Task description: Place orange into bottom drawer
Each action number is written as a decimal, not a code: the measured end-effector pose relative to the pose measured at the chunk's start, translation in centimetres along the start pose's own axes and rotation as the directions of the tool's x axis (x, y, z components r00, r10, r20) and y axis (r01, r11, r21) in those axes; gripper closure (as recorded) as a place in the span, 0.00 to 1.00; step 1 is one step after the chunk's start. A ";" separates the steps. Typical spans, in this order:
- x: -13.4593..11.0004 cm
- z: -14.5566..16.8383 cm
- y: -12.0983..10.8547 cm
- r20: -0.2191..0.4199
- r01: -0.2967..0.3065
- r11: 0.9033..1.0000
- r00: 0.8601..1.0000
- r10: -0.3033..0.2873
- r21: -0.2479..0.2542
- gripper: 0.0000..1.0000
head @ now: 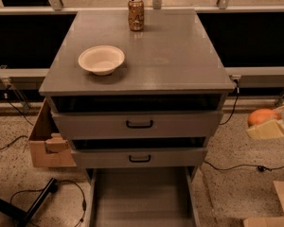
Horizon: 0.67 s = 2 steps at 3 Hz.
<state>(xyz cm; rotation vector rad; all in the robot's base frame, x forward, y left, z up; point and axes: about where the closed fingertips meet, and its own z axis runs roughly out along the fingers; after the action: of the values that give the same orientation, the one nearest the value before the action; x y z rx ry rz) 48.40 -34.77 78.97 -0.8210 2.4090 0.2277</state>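
The orange (262, 116) is at the right edge, beside the cabinet at the height of the upper drawer. My gripper (270, 125) holds it between pale cream fingers (266, 130), well to the right of the cabinet and above the floor. The bottom drawer (142, 197) is pulled out at the bottom centre, a wide shallow grey tray with a bare floor. The gripper is up and to the right of the drawer.
A cream bowl (101, 59) and a gold-brown can (136, 14) stand on the grey cabinet top (180, 56). Two upper drawers with black handles (139, 124) are slightly open. A cardboard box (45, 143) sits left; another box (281, 207) is at lower right. Cables lie on the floor.
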 end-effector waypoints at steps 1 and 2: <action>-0.8 1.1 0.6 0.005 0.009 1.000 1.000 -0.009 -0.011 1.00; -0.1 4.7 2.6 -0.006 -0.006 0.999 1.000 0.006 -0.038 1.00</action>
<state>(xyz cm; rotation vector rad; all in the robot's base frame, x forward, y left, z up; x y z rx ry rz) 49.05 -31.08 75.12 -0.8326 2.4194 0.2749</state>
